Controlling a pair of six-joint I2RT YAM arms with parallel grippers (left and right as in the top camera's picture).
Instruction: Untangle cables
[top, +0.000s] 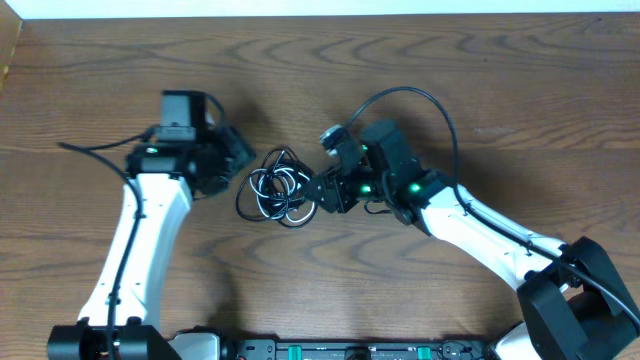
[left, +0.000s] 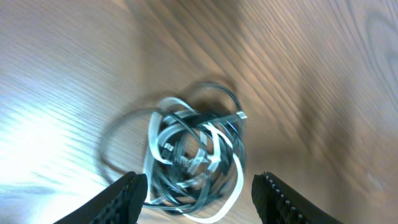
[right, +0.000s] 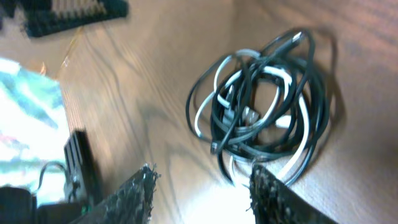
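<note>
Tangled cables (top: 277, 186) lie mid-frame on the table (top: 480, 70).
The left hand (left: 198, 194) and right hand (right: 200, 186) flank the heap, both released, grasping nothing.

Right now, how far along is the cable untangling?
Done: nothing visible; the white and black cables lie in one knotted bundle on the table. In hand: left hand and right hand sit open on either side of it, neither gripping a cord. Left: pull every cord apart.
</note>
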